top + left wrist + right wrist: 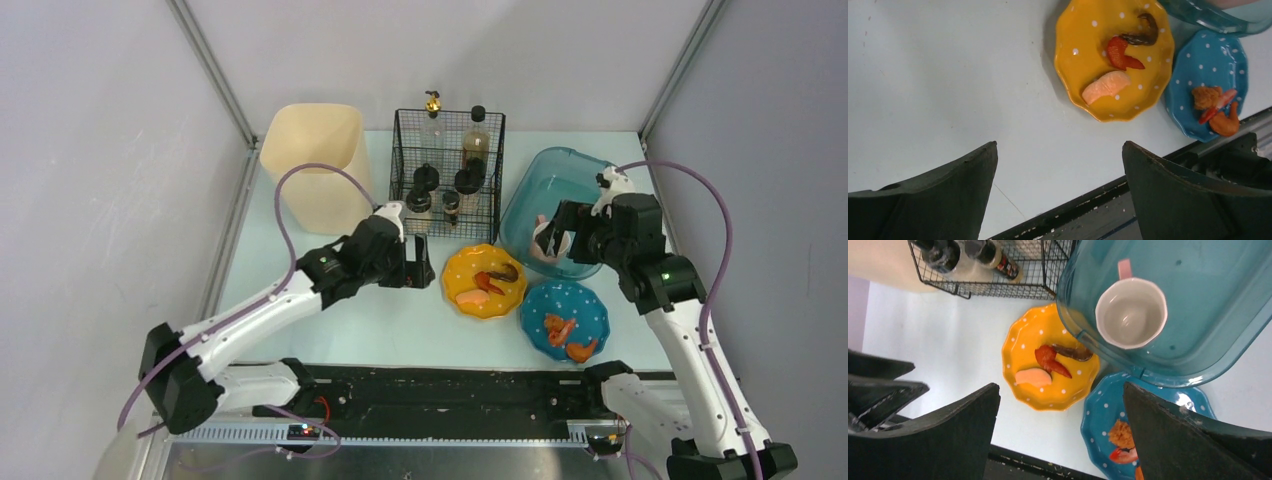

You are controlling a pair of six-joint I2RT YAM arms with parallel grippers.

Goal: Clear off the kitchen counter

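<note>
Translucent teal plastic tub (1198,355) at far right holds a white ceramic cup with a pink handle (1131,312), upright, mouth up. Just beside the tub is a yellow scalloped plate with white dots (455,275) carrying a pale orange slice (1105,86), a red piece (1120,52) and a dark brown piece (1143,32). Blue white-dotted plate (595,300) sits right next to it with orange-brown food bits (1215,107), possibly shrimp, too small to tell. Black wire basket (400,180) at back holds several bottles (476,140). Cream plastic bin (315,165) stands left of the basket.
</note>
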